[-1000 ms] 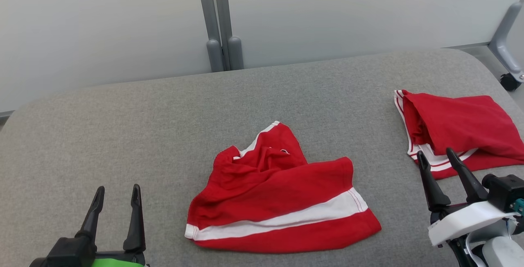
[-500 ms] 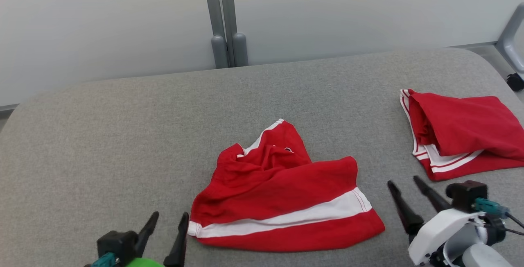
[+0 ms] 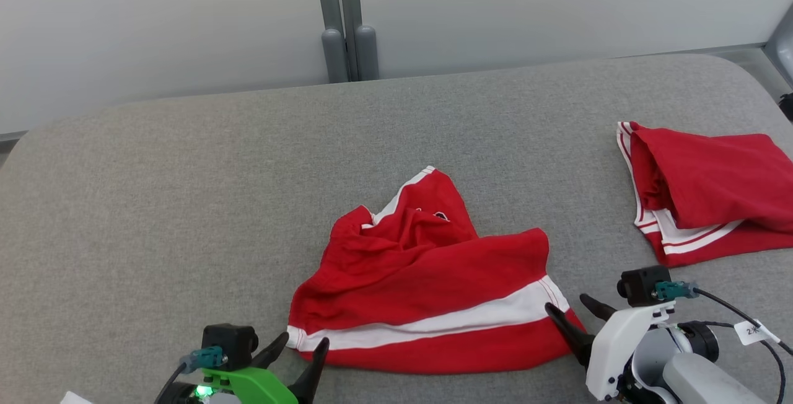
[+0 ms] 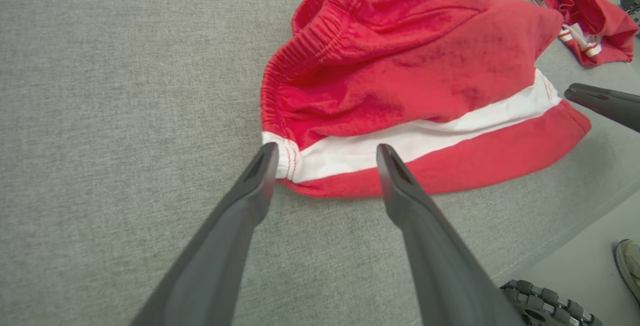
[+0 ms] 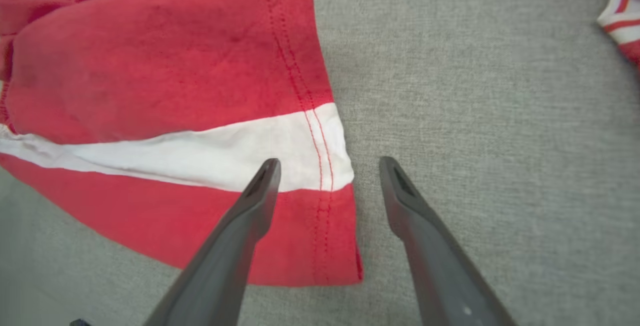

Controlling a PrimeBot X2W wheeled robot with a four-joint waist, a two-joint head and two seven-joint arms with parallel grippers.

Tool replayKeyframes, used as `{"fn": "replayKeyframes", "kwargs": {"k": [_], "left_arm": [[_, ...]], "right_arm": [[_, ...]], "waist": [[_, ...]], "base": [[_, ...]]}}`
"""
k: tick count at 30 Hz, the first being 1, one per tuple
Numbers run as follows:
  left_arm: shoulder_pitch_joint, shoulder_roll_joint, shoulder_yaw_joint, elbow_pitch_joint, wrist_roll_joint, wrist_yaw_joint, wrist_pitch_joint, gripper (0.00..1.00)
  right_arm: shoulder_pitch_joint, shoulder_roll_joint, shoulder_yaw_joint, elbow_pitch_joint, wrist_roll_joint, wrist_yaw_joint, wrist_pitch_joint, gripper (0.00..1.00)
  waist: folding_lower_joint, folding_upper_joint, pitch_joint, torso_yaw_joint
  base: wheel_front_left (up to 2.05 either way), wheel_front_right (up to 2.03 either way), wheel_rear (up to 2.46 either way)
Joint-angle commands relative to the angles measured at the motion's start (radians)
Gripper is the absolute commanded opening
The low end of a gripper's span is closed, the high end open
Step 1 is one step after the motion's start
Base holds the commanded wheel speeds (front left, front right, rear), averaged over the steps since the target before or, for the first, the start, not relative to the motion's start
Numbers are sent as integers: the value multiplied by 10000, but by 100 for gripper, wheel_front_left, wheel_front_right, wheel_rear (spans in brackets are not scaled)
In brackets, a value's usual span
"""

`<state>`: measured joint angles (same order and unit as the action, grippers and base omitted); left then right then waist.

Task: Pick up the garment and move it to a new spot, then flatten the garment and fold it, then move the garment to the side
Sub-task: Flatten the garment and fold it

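L pincer (image 3: 302,345): wide open, empty, low at the near-left corner of the garment (image 3: 427,292). In the left wrist view its fingers (image 4: 235,226) straddle the white-stripe hem end w/o clamping.

Garment: mid counter (image 3: 186,175), red w/ white band. Near half is fairly smooth, far half is bunched, so it's not flat, not folded & not at the side.

R pincer (image 3: 567,305): also wide, empty, straddling the near-right hem corner.

Far right: 2nd red garment (image 3: 712,187), well apart.

Judgement: flatten, fold & side move look outstanding. Can't tell if this spot is the old or the new one, so it fits pre-lift or pre-flatten.
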<state>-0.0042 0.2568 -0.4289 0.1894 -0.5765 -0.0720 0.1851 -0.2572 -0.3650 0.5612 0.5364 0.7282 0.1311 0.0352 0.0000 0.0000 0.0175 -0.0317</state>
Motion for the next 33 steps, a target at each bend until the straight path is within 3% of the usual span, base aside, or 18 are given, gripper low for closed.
{"fn": "replayKeyframes", "kwargs": {"k": [1, 16, 17, 18, 19, 20, 21, 29, 33], "left_arm": [[-227, -8, -11, 90, -25, -50, -8, 100], [-1115, -120, -100, 1521, -172, -177, -110, 100], [-1150, -134, -124, 1581, -197, -216, -109, 95], [-1180, -135, -139, 1613, -203, -247, -130, 49], [-1219, -136, -166, 1654, -210, -259, -186, 4], [-1239, -155, -204, 1692, -226, -282, -192, 0], [-1240, -168, -245, 1737, -223, -315, -198, 0], [-1122, 27, -209, 1504, -229, -314, -499, 0], [-1120, -31, 80, 664, -598, -393, -962, 0]], "right_arm": [[-225, -16, 126, 134, 113, -8, -73, 100], [-1361, 223, 1884, 1513, 1164, -8, -758, 100], [-1402, 215, 1984, 1572, 1247, -8, -812, 82], [-1440, 206, 2071, 1612, 1317, -8, -849, 50], [-1498, 192, 2179, 1657, 1380, -8, -907, 36], [-1538, 188, 2257, 1682, 1446, -7, -977, 3], [-1569, 174, 2333, 1702, 1516, -7, -1075, 0], [-1788, -109, 2505, 1391, 2076, -7, -2361, 0], [-1751, -424, 2329, 748, 2381, -7, -2749, 0]], "waist": [[0, 0, 85, 42], [0, 0, 544, 128], [0, 0, 548, 126], [0, 0, 549, 125], [0, 0, 548, 124], [0, 0, 544, 123], [0, 0, 530, 121], [0, 0, 413, 139], [0, 0, 361, 123]], "base": [[0, 0, 0], [0, 0, 0], [0, 0, 0], [0, 0, 0], [0, 0, 0], [0, 0, 0], [0, 0, 0], [0, 0, 0], [0, 0, 0]]}}
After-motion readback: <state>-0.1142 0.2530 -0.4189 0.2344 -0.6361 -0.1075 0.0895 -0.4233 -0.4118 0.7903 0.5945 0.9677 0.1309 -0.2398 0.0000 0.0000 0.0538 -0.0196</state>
